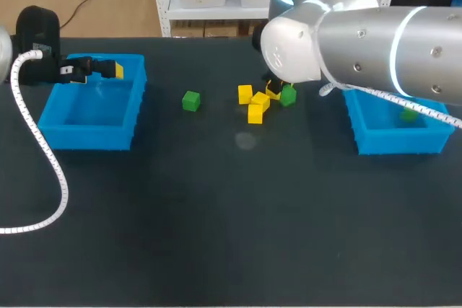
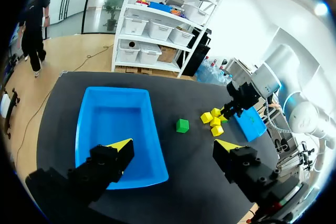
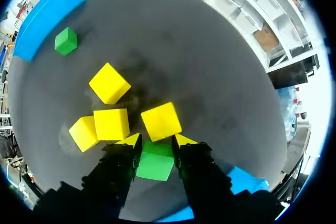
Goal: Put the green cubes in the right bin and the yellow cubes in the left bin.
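At the upper left of the head view, the left gripper (image 1: 110,70) is held over the far rim of the left bin (image 1: 86,138). In the left wrist view its fingers (image 2: 118,149) are seen spread wide with nothing between them; one finger hangs over the left bin (image 2: 152,145) and the other over bare table. No cube can be seen in this bin.

Right of the bin, above mid-frame, a lone green cube (image 1: 190,100) is seen by itself on the table (image 1: 216,221), well apart from the rest. Further right, four yellow cubes (image 1: 255,114) are clustered close together, some touching.

Just right of the cluster, the gripped green cube (image 1: 288,95) is being lifted just off the table under the right arm (image 1: 375,41), which enters from the right and covers the upper right of the frame. In the right wrist view the right gripper (image 3: 157,141) is closed narrowly on the gripped green cube (image 3: 155,162), one finger pressed to each side, and a yellow cube lies just ahead of the tips.

At the right edge, the right bin (image 1: 393,142) is partly hidden by the arm. A binned green cube (image 1: 408,115) lies inside it.
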